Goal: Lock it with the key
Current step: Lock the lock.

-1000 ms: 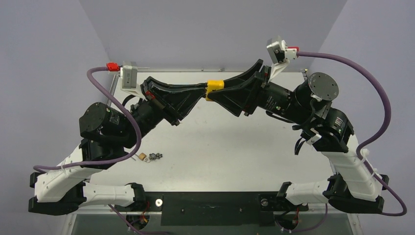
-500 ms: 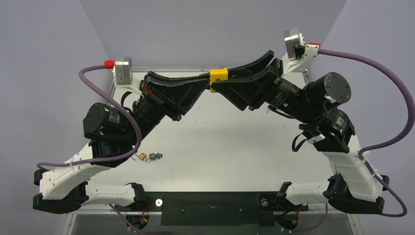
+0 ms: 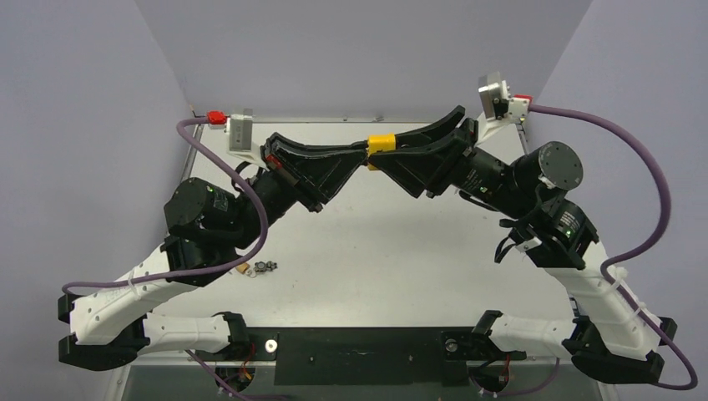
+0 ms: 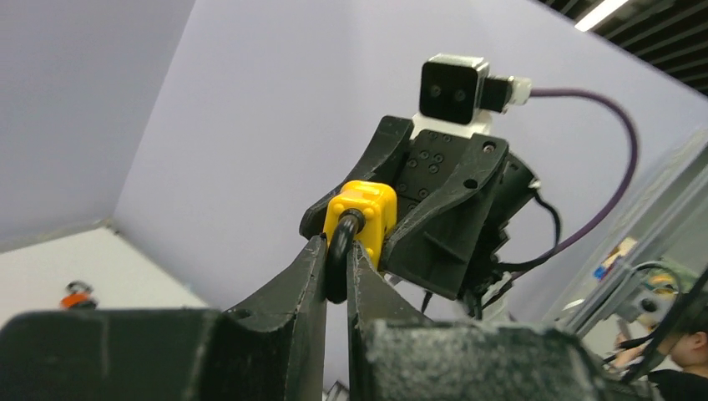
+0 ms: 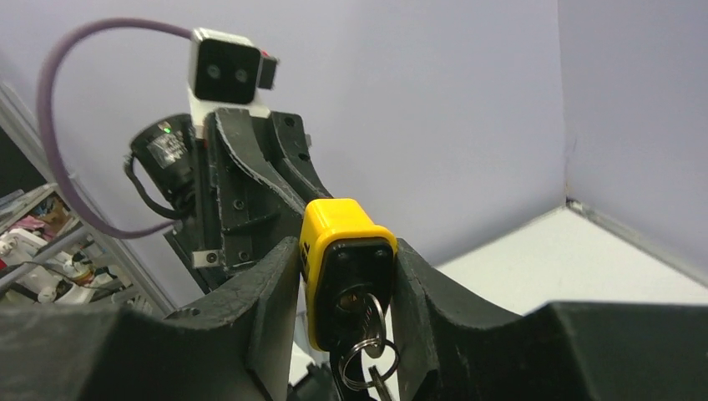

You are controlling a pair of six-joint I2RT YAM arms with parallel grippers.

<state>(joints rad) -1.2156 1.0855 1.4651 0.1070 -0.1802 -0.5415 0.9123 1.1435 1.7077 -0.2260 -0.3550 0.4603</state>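
Observation:
A yellow padlock (image 3: 381, 144) is held in the air between both arms, above the far part of the table. My right gripper (image 5: 345, 276) is shut on the padlock's yellow body (image 5: 345, 251), its black keyhole end facing the camera. A key on a ring (image 5: 371, 347) sits in the keyhole and hangs down. My left gripper (image 4: 336, 251) is shut on the padlock's black shackle (image 4: 338, 259), with the yellow body (image 4: 365, 213) just beyond the fingertips. In the top view the two grippers meet tip to tip, left gripper (image 3: 361, 155) and right gripper (image 3: 386, 154).
A small cluster of dark and tan objects (image 3: 257, 267) lies on the white table (image 3: 401, 251) near the left arm. Purple cables loop from both wrists. Walls enclose the table at the back and sides.
Both arms have shifted with the padlock: it rose toward the back, then came slightly right and lower. The left arm's base link swung right. Both grips hold unchanged.

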